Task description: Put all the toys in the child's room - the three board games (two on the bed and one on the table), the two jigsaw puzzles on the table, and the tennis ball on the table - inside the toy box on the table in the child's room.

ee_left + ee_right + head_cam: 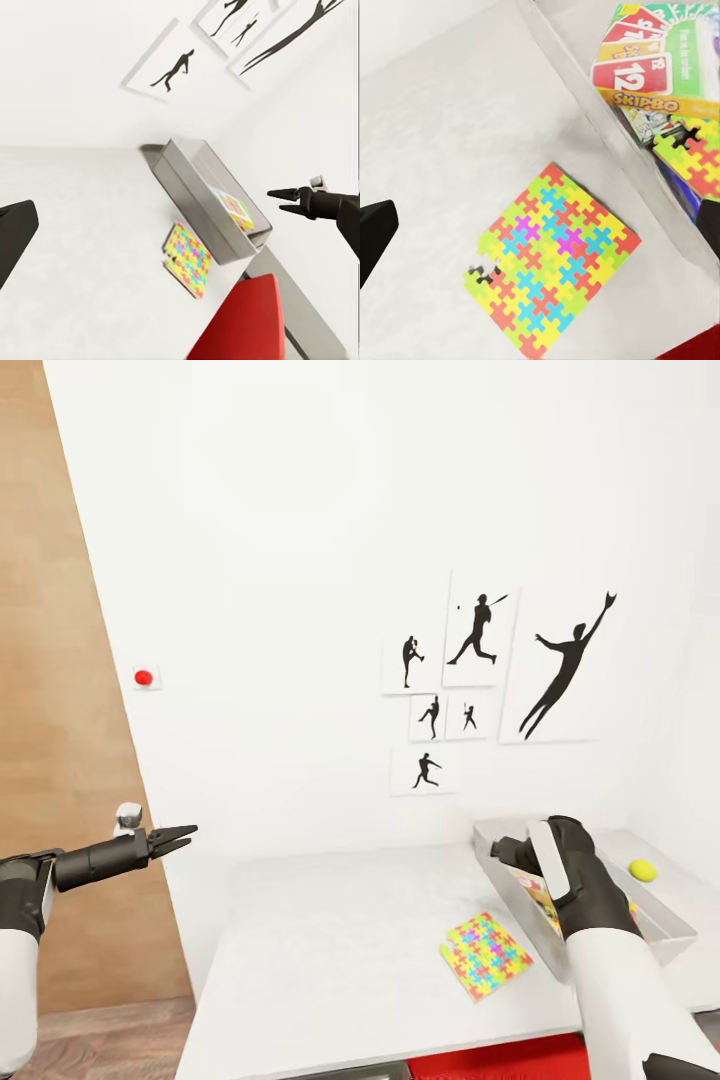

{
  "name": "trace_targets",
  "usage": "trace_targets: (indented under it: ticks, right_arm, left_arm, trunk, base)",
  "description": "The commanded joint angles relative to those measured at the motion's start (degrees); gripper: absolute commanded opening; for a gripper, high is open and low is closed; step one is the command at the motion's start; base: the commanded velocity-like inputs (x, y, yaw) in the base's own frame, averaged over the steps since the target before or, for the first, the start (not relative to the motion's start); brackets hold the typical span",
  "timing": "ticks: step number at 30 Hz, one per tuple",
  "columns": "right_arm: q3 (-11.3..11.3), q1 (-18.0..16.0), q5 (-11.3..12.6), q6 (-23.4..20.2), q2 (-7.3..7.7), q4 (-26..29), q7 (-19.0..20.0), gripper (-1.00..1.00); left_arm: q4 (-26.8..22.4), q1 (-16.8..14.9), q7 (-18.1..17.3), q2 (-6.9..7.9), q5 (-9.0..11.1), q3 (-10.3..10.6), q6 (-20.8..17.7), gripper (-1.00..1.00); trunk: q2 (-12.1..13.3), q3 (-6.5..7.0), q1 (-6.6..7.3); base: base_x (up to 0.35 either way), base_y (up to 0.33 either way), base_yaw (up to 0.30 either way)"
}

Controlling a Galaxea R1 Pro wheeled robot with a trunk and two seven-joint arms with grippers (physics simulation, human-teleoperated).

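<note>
On the white table (330, 950) stands the light grey toy box (512, 900) (196, 196) (585, 90). Inside it lie the Skip-Bo board game (649, 64) and one jigsaw puzzle (696, 154), overlapping other printed boxes. The other jigsaw puzzle (485, 956) (187, 259) (553, 259) lies flat on the table beside the box. The tennis ball (643, 870) rests by the box's far right rim; I cannot tell if it is inside. My right gripper (506, 850) (273, 195) hovers open and empty over the box's near wall. My left gripper (183, 838) hangs open and empty in the air, left of the table.
A brown wooden door (60, 760) stands at the left, with a red button (144, 678) on the white wall beside it. Black baseball silhouettes (480, 690) hang above the table. A red object (490, 1060) (240, 322) sits below the table's front edge.
</note>
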State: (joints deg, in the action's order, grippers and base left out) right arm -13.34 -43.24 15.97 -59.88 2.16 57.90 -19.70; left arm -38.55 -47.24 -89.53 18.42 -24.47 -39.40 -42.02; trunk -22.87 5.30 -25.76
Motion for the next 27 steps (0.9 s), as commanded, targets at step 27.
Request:
trace_targets:
  ticks: [27]
  right_arm:
    - [0.44,-0.01,0.62,0.53,-1.09,0.25,-0.54,1.0]
  left_arm:
    - [-0.04,-0.05,-0.47,-0.04,-0.58,-0.24,-0.6,1.0]
  trunk:
    - [-0.05,-0.03,-0.02]
  base:
    - [0.0,0.046,-0.049]
